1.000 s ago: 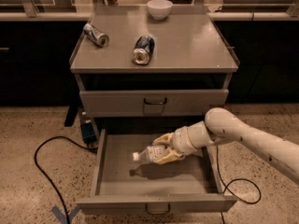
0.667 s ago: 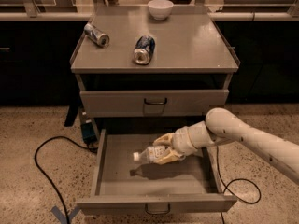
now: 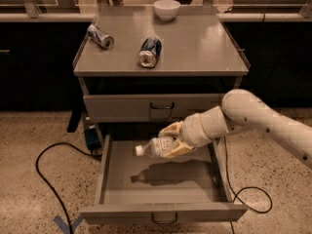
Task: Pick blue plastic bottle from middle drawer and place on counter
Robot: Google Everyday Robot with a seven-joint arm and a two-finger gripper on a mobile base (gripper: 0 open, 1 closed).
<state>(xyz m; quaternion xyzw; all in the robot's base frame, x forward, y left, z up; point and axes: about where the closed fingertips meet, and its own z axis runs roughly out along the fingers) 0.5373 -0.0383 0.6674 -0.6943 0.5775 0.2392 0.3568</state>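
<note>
Speckled stone floor (image 3: 29, 130) and dark cupboards surround a grey metal drawer cabinet whose flat grey top, the bench (image 3: 195, 48), carries a white bowl (image 3: 166, 9) at its far edge, a dented silver can (image 3: 100, 36) at the left and a dented blue-and-silver can (image 3: 149, 51) nearer the middle. Below, the wide shallow grey middle drawer (image 3: 161, 211) stands pulled open.

The pincer (image 3: 168, 141), on a white arm (image 3: 253, 118) reaching in from the right, is clamped around the belly of the small clear plastic bottle with white cap and blue-printed label (image 3: 152, 147). The bottle lies sideways in the air above the drawer floor, cap pointing left, its shadow beneath.

Such a bottle is likely light, thin-walled and slick — a mid-body hold suits it, short of crushing. To go up it must clear the closed upper drawer front (image 3: 126, 108) and the bench's near lip — the right half of the bench offers open room.
</note>
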